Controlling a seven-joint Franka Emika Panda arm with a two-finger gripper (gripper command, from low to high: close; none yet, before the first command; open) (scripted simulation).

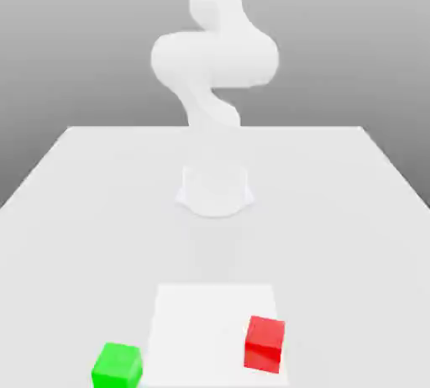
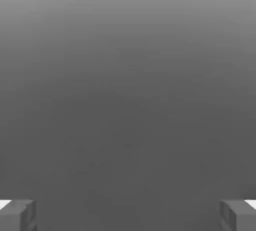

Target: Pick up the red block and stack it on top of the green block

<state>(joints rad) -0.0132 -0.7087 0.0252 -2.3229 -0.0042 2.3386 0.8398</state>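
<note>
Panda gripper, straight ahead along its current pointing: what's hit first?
Looks free as far as the hand view shows: only plain grey background lies beyond the open gripper. Depth is unclear, though.

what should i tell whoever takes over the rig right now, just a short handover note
Gripper: open, fingers wide apart, nothing between them.
Red block: on the white square, near its edge on the exterior view's right.
Green block: on the table, just off the square on the exterior view's left, with nothing on top.
Done: no stacking; the blocks sit apart.
Left: grip the red block, lift it, set it on the green block, let go.
</note>
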